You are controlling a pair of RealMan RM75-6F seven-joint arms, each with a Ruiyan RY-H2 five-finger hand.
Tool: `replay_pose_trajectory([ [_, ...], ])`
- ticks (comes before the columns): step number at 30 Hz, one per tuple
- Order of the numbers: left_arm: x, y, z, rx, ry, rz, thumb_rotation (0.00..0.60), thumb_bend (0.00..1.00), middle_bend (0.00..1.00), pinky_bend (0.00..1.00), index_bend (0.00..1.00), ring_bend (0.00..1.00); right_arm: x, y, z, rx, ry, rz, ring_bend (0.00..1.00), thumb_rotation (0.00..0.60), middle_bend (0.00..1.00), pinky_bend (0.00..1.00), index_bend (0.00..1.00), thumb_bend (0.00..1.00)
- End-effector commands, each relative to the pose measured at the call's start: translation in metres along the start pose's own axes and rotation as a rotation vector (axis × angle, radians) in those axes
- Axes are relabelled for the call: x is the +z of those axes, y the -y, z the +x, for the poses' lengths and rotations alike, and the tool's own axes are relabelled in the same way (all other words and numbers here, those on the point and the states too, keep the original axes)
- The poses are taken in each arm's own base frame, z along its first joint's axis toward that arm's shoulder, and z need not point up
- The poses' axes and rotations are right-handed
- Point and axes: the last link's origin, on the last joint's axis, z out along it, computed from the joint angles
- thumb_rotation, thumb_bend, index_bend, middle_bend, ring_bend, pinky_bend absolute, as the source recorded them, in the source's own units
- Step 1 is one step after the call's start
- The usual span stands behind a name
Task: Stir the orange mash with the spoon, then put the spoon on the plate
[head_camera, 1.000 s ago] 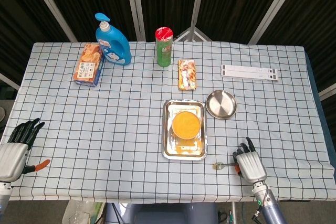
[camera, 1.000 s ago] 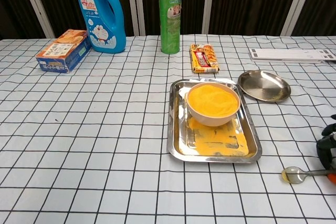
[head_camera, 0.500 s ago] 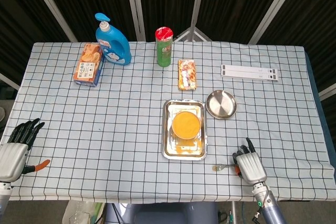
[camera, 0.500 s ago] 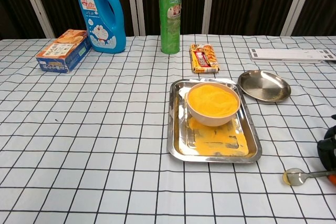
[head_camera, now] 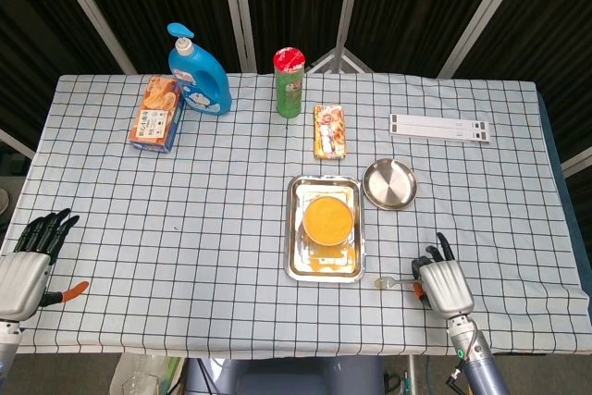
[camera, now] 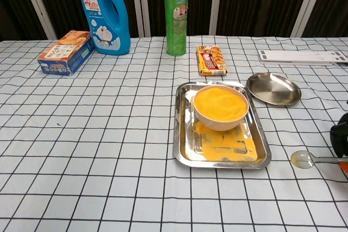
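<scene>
Holding the spoon in my right hand, lower right; mash unstirred, plate waiting; left hand fingers spread, empty.

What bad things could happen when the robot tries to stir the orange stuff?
The right hand holds the spoon only by the far end of its handle, so it might slip or twist. The bowl is filled nearly to its rim with orange mash, so stirring could push more out onto the already smeared tray. The bowl could also slide, since nothing holds it.
</scene>
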Motion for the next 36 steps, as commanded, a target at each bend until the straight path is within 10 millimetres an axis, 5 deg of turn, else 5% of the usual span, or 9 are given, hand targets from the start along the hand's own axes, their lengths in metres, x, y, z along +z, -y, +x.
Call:
replay_pose_trajectory([
  [1, 0.000, 0.000, 0.000, 0.000, 0.001, 0.000, 0.600, 0.00, 0.00, 0.00, 0.00, 0.00, 0.008, 0.000, 0.012, 0.002, -0.029, -0.006, 0.28, 0.600, 0.56, 0.00, 0.67, 0.58],
  [15, 0.000, 0.000, 0.000, -0.011, 0.011, -0.007, 0.600, 0.00, 0.00, 0.00, 0.00, 0.00, 0.062, 0.018, 0.062, -0.088, -0.109, 0.001, 0.28, 0.600, 0.57, 0.00, 0.69, 0.71],
  [21, 0.000, 0.001, 0.001, -0.022, 0.028, -0.016, 0.600, 0.00, 0.00, 0.00, 0.00, 0.00, 0.095, 0.049, 0.080, -0.150, -0.135, 0.035, 0.28, 0.600, 0.57, 0.00, 0.69, 0.75],
  [36, 0.001, 0.003, 0.002, -0.045, 0.048, -0.021, 0.600, 0.00, 0.00, 0.00, 0.00, 0.00, 0.133, 0.097, 0.086, -0.289, -0.142, 0.044, 0.28, 0.600, 0.58, 0.00, 0.69, 0.76],
])
